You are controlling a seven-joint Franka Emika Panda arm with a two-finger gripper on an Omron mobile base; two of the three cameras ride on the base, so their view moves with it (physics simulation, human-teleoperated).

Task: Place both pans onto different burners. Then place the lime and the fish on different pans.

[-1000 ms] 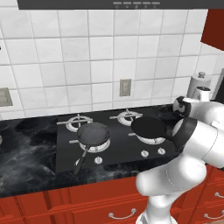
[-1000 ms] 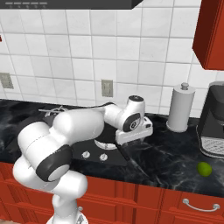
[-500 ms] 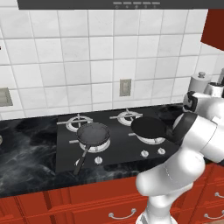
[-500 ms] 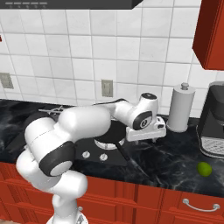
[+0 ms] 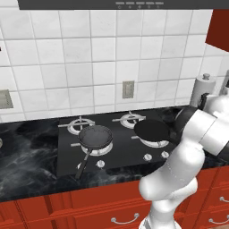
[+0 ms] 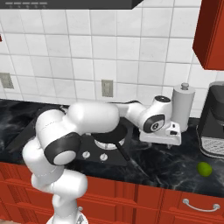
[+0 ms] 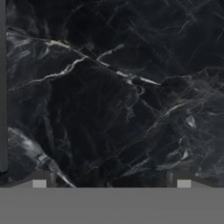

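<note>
Right base view shows my claw hanging over the black marble counter, just past the right edge of the cooktop. The hand view shows my two fingertips spread wide apart with only bare marble between them. The lime lies on the counter to the right of my claw and nearer the front edge, apart from it. To my claw's left, both pans sit on front burners: the plain black pan close by, the grey-black pan with its long handle farther left. A paper towel roll stands just behind my claw, with a coffee machine to the right.
</note>
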